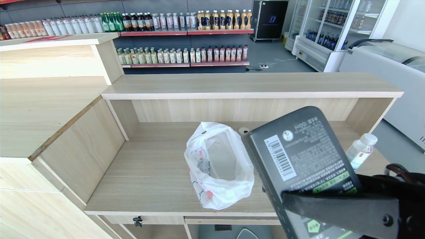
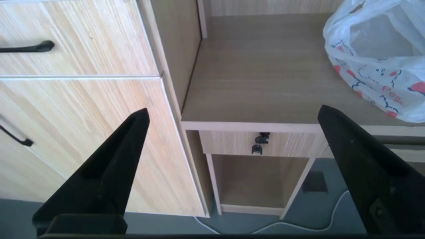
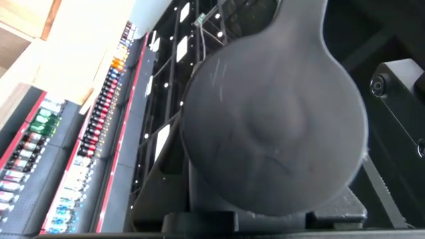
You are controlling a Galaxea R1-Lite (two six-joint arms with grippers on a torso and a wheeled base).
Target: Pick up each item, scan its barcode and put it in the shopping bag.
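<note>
We see the dark flat bottle (image 1: pixel 298 149) lifted above the counter (image 1: pixel 149 172), tilted, with its white barcode label (image 1: pixel 280 156) facing up toward the head camera. The right gripper (image 1: pixel 342 192) has its fingers (image 1: pixel 338 212) clamped across the bottle's lower part. In the right wrist view the bottle's rounded dark end (image 3: pixel 272 119) sits right in front of the lens. At about 9 o'clock from the bottle, the white shopping bag (image 1: pixel 219 166) stands on the counter with its mouth open. A small clear water bottle (image 1: pixel 362 151) with a white cap stands at about 3 o'clock from the bag, at the counter's right end. The left gripper (image 2: pixel 234 111) hangs off the counter's front edge, its fingers (image 2: pixel 106 179) spread wide and holding nothing, facing a drawer lock (image 2: pixel 259 143). Drink shelves (image 1: pixel 186 33) line the wall at 12 o'clock.
</note>
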